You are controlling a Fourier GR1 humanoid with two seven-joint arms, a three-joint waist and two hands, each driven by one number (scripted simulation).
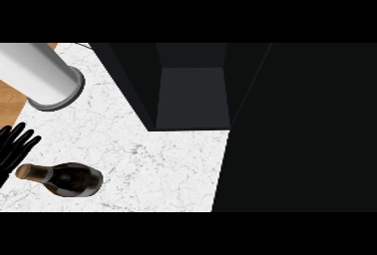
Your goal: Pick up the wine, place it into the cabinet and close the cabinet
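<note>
- Head view: the wine stands on the white marble counter at lower left, cork end toward the left edge, dark body just right of it.
- Black fingers of the left hand come in at the far left edge, just above and left of the bottle's neck. They look straight and spread, gripping nothing, and I can't say whether they touch the cork.
- The right hand doesn't show anywhere.
- The cabinet sits at top centre with its dark inside open to us; the door swings out as a big black slab filling the right side.
- A white cylinder on a grey base stands top left, well apart from the bottle.
- My read: we're at the pick-up, nothing grasped yet, so the task is barely begun.
- To do this well, the hand should wrap the bottle's body rather than the thin neck, thumb opposite fingers, and close before lifting.
- Lift straight up so the base clears the counter, then carry it right toward the opening, keeping it upright.
- Watch the cabinet's left wall on the way in, and leave room for the door to shut afterwards.
</note>
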